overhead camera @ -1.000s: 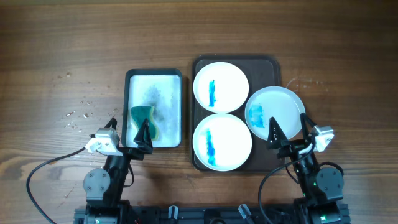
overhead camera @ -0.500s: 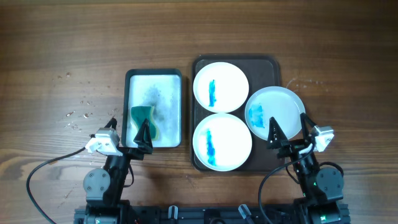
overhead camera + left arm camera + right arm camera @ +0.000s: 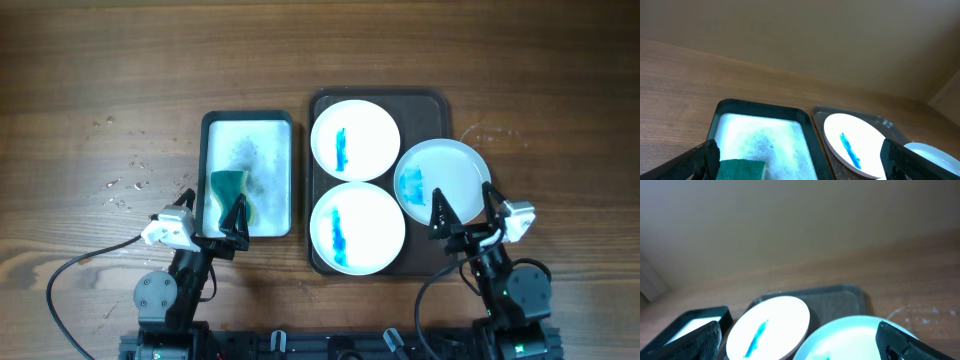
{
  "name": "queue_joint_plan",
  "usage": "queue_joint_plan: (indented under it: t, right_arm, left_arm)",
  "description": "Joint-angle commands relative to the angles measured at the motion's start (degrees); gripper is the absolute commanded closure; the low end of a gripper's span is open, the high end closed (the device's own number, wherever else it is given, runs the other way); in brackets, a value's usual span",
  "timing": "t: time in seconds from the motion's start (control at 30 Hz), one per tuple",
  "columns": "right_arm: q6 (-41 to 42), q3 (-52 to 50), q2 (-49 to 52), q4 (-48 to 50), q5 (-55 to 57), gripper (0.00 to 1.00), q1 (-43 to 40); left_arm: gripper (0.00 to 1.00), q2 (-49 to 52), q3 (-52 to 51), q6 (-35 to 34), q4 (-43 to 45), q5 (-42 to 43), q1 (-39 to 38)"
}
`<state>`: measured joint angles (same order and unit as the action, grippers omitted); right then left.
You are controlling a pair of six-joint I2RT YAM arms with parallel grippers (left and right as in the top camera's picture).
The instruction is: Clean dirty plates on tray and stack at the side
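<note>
blue-streaked plates (image 3: pixel 355 140): two lie in the tray (image 3: pixel 428 112), a third overhangs its right rim. left jaws spread wide, empty, by the sponge (image 3: pixel 228 185) in the basin (image 3: pixel 250 125). right jaws spread wide, empty, near that third plate.

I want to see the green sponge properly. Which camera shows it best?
The overhead view: almost the whole green waisted sponge shows, lying in the white-bottomed basin. The left wrist view catches only its top edge at the picture's bottom. The right wrist view does not show it.
</note>
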<state>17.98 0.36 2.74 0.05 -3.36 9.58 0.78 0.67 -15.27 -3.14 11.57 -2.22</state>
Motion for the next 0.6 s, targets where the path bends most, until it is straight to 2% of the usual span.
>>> queue_joint_plan:
  t: [0.0, 0.1, 0.23, 0.33, 0.43, 0.57]
  right_arm:
    - [0.04, -0.07, 2.27, 0.11, 0.37, 0.00, -0.28]
    - [0.02, -0.04, 2.82, 0.26, -1.79, 0.00, -0.28]
    - [0.02, -0.04, 2.84, 0.79, -7.08, 0.00, -0.28]
    - [-0.11, 0.37, 2.84, 0.87, -11.23, 0.00, -0.28]
    - [-6.82, 2.78, 2.93, 0.28, -18.53, 0.00, -0.28]
    - [-8.17, 8.09, 4.39, -3.08, -19.02, 0.01, -0.28]
  left_arm:
    - [0.00, -0.39, -0.31, 1.11, 0.20, 2.86, -0.28]
    - [0.00, -0.39, -0.31, 0.72, 0.20, 4.59, -0.28]
    - [0.00, -0.39, -0.31, -6.12, 0.39, 5.40, -0.28]
    - [0.00, -0.39, -0.31, -7.50, 0.39, 5.99, -0.28]
    - [0.00, -0.39, -0.26, -8.09, 0.42, 7.08, -0.28]
    - [0.00, -0.39, 1.64, -7.89, 0.33, 7.06, -0.28]
